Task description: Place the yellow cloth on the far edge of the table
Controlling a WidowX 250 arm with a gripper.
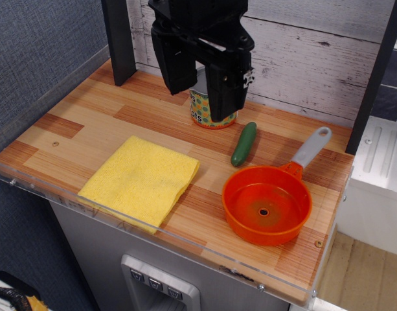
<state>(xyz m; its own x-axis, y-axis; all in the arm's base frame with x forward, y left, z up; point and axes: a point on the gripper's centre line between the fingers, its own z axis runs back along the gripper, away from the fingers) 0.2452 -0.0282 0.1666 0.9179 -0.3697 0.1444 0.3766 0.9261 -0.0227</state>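
The yellow cloth lies flat and folded on the wood-plank table, at the near left, close to the clear plastic rim. My gripper hangs open and empty above the back middle of the table, its two black fingers pointing down. It is well apart from the cloth, up and to the right of it. The fingers partly hide a patterned can behind them.
A patterned can stands at the back middle under the gripper. A green cucumber lies to its right. An orange pan with a grey handle sits near right. A black post stands back left before the white plank wall.
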